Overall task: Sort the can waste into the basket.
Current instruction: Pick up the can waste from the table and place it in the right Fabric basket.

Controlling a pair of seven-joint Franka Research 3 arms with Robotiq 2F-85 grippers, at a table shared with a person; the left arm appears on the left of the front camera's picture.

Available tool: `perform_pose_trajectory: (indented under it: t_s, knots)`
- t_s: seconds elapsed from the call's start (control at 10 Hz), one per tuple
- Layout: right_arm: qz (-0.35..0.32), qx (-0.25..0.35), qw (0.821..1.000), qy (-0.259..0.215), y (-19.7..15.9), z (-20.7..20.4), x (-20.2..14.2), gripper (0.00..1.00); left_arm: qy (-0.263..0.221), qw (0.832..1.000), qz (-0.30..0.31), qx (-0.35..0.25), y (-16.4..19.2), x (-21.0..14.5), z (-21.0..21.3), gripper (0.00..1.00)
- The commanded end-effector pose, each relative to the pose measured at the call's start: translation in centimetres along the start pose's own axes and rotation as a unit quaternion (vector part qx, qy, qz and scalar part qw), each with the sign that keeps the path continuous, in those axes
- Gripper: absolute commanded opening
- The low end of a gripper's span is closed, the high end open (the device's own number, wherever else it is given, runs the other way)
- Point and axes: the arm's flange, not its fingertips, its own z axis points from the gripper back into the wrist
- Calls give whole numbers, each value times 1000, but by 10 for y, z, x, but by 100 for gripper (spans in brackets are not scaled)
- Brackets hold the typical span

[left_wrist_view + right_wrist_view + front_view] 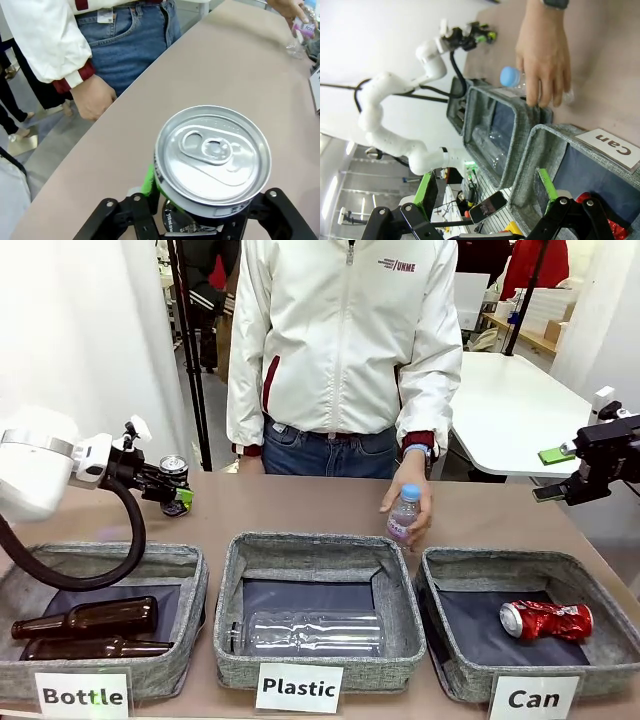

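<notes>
Black can (212,162): clamped in left gripper (197,220) above table's (300,505) far-left corner; likely light, thin-walled, slick, so grip the sides gently. Red can (546,620): in Can basket (600,665). Right gripper (556,473): wide, empty.

The front view looks down at an angle across the worktop (300,505) from the robot's side toward the person at 12 o'clock. The left wrist view sits very close over a can (212,160), facing down onto the worktop. The right wrist view, rolled sideways, shares the "Can" basket (555,145) with the front view.
</notes>
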Motion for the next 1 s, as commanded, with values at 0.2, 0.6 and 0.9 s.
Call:
perform_pose_trajectory:
  t_s: [0.2,0.6,0.9]
  knots:
    - [12,5,1000,-7,1,-1,-2,100,-28,1000,0,-1,7,0,-3,0]
    - [12,5,1000,-7,1,-1,-2,100,-45,999,6,-12,0,7,15,0]
    - [12,5,1000,-7,1,-1,-2,100,30,993,37,-112,-43,37,95,0]
